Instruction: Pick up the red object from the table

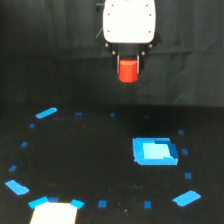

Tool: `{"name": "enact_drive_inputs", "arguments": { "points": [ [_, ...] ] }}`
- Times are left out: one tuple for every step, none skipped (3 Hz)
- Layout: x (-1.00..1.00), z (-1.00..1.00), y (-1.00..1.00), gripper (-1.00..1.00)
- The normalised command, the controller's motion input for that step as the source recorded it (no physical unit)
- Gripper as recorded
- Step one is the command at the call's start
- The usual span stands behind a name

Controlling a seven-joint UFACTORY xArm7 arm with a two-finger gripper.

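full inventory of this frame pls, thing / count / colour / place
red object: 1, red-orange, upper centre, between the pincer's fingers, well above the blue marks
blue square patch: 1, bright blue, on the table toward the exterior view's right
small blue tape marks: many, blue, scattered in a rough ring around the table
pale patch: 1, whitish, bottom edge toward the exterior view's left; cannot tell what it is
table: 1, black, fills the lower part of the view
pincer: 1, white body with dark fingers, top centre, shut on the red object
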Motion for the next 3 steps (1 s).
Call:
{"name": "enact_drive_inputs", "arguments": {
  "points": [
    [-0.11, -0.21, 0.0, -0.98],
    [-0.13, -0.81, -0.1, -1.0],
    [-0.46, -1.0, -0.02, -1.0]
  ]
}}
